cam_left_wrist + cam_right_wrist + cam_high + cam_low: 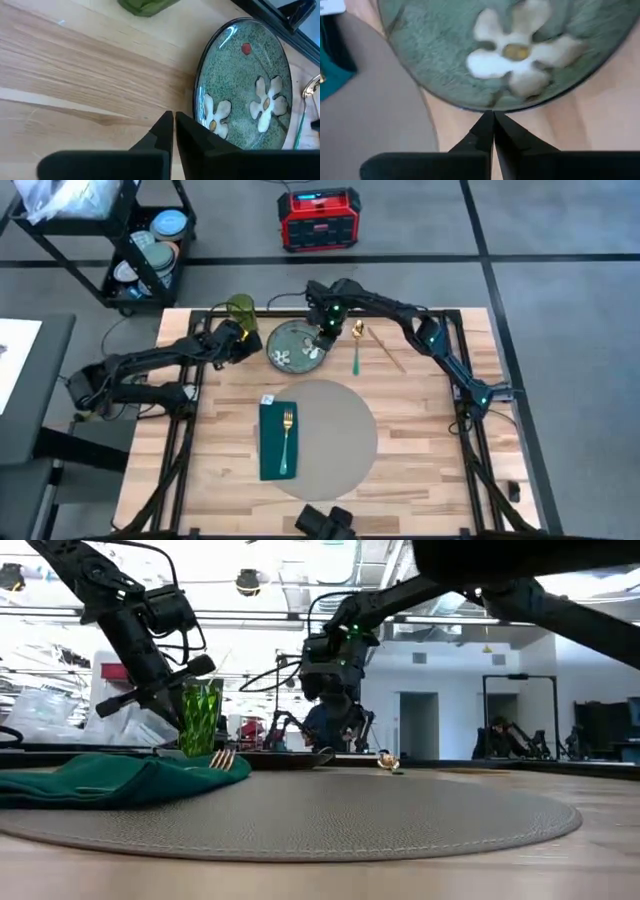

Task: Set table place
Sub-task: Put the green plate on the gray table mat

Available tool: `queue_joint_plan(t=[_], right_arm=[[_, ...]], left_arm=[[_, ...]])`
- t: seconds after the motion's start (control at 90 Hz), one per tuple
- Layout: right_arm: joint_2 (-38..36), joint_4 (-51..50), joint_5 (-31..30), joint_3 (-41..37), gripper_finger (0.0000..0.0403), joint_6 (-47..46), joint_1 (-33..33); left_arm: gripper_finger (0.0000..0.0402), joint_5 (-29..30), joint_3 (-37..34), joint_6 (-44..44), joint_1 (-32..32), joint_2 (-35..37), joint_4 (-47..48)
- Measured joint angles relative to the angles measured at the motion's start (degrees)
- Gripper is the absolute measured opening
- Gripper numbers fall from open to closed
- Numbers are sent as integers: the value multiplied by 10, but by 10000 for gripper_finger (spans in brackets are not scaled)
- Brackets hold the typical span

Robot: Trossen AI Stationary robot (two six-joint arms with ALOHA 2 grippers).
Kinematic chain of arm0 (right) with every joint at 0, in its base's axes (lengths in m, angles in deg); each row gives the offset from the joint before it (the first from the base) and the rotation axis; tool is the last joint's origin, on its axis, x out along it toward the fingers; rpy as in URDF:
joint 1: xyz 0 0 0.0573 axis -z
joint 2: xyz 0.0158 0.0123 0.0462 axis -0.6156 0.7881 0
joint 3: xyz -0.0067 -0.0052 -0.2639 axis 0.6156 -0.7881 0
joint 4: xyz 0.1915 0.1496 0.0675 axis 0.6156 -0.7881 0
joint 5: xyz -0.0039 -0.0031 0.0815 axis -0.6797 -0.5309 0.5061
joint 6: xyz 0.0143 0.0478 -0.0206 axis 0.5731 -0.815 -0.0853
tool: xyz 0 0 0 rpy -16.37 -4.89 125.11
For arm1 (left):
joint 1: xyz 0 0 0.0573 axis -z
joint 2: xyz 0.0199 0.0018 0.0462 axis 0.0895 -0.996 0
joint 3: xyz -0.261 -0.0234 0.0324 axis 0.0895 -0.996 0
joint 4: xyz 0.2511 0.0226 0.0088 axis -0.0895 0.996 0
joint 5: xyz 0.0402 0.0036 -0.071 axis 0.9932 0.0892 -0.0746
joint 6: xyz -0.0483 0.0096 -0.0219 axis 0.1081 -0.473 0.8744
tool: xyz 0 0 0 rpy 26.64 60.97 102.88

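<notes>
Large round grey-beige placemat (pixel 330 435) lying flat near the middle of the light striped butcher-block wooden table (pixel 420 450), with a folded dark green napkin (pixel 278 442) on its left part and a gold fork (pixel 287 432) on top. Beyond the mat, small round green floral plate (pixel 296 346) resting on bare wood. Right gripper (pixel 323 337) at the plate's right rim, fingers pressed together. Left gripper (pixel 247 340) just left of the plate, near a green glass tumbler (pixel 240 310), fingers nearly closed, holding nothing.
</notes>
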Motion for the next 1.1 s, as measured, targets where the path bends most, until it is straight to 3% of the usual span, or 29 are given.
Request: queue_joint_plan(t=[0.444,0.689,0.9,1.1], right_arm=[[20,7,-14,18,0,-37,-25],[23,-73,-24,16,0,-24,-8],[-27,-106,-62,16,0,-3,5],[-113,-117,-119,17,0,0,34]], left_arm=[[1,-4,0,-6,5,0,-77],[1,-10,0,-18,16,0,-157],[0,-13,0,-28,38,-3,-186],[0,-87,22,-40,75,-91,-171]])
